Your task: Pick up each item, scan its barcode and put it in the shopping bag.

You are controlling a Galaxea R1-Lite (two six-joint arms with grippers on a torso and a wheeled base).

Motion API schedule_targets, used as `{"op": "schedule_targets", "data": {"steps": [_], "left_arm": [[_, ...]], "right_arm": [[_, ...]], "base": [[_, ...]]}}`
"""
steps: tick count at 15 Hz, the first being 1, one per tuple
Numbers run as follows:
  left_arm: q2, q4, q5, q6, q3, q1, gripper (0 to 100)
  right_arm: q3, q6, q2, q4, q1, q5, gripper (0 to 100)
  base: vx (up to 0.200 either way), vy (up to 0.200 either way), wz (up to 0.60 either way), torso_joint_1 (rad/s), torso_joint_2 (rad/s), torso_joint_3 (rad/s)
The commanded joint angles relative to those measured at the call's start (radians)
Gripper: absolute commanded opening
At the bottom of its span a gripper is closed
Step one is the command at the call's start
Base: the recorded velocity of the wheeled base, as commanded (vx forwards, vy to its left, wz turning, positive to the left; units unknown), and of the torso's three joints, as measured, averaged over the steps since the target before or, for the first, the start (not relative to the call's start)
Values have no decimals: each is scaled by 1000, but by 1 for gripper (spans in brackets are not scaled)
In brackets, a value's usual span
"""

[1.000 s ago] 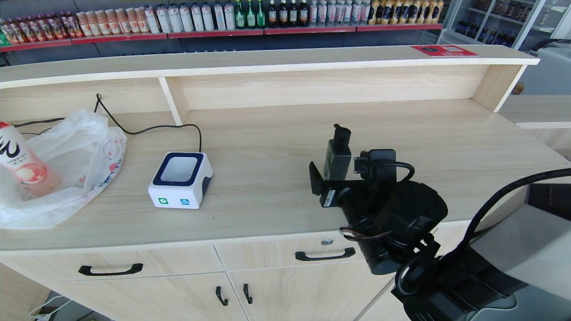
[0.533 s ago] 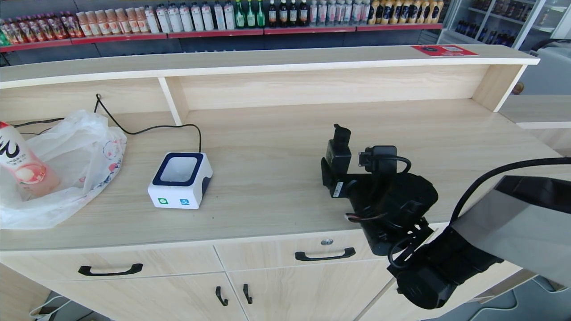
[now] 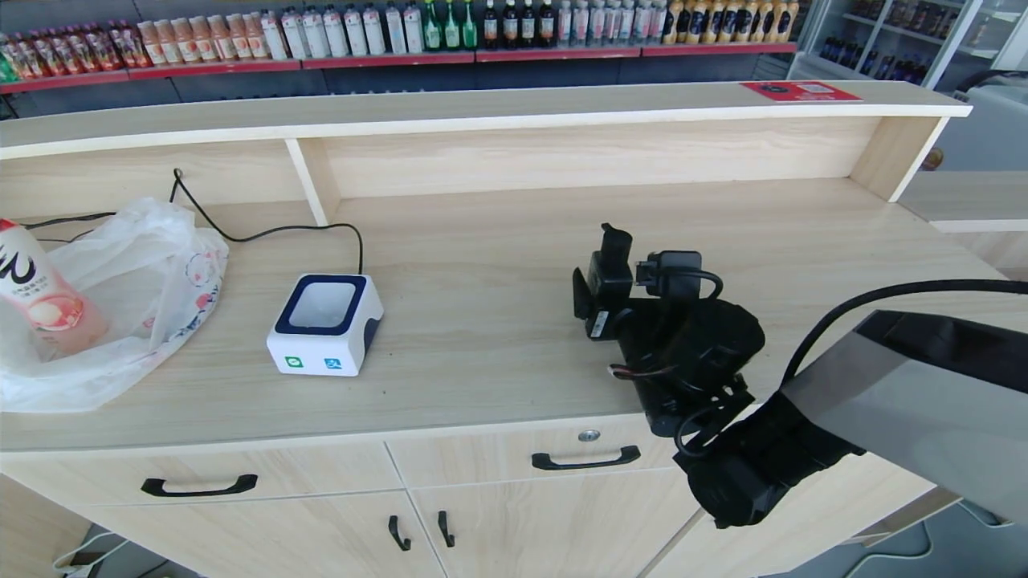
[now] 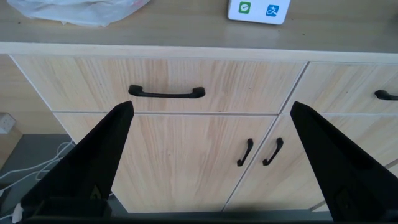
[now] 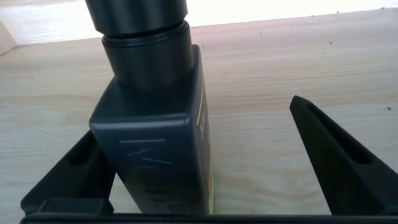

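I see the dark bottle (image 3: pixel 610 265) standing upright on the counter (image 3: pixel 482 265), its long axis vertical, already between the open jaws of my right gripper (image 3: pixel 604 301) and closer to one finger than the other, so I judge that closing them comes next.

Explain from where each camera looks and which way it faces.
Head view: sits high, faces forward and down at the counter, scanner, shopping bag and dark bottle; the right arm and right end effector show.
Left wrist view: sits low before the counter, faces the cabinet front; the open left end effector frames it.
Right wrist view: sits just above the counter, faces the dark bottle inside the open right end effector.
Shared: head and right wrist show the dark bottle; head and left wrist, the scanner.
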Motion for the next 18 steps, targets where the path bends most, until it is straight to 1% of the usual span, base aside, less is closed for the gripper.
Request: {"op": "schedule_targets", "data": {"steps": [1,13,14,18], "left_arm": [[0,-1,0,0,0,0,100],[0,-1,0,0,0,0,100],[0,-1,0,0,0,0,100],[0,-1,0,0,0,0,100]], "right_arm": [[-24,-6,18,-1,1,8,100],[-32,-1,36,-1,0,6,100],[-35,-1,35,-1,0,6,0],[-26,0,28,-1,1,6,0]], "base": [[0,0,0,0,0,0],[0,0,0,0,0,0],[0,0,0,0,0,0],[0,0,0,0,0,0]]}}
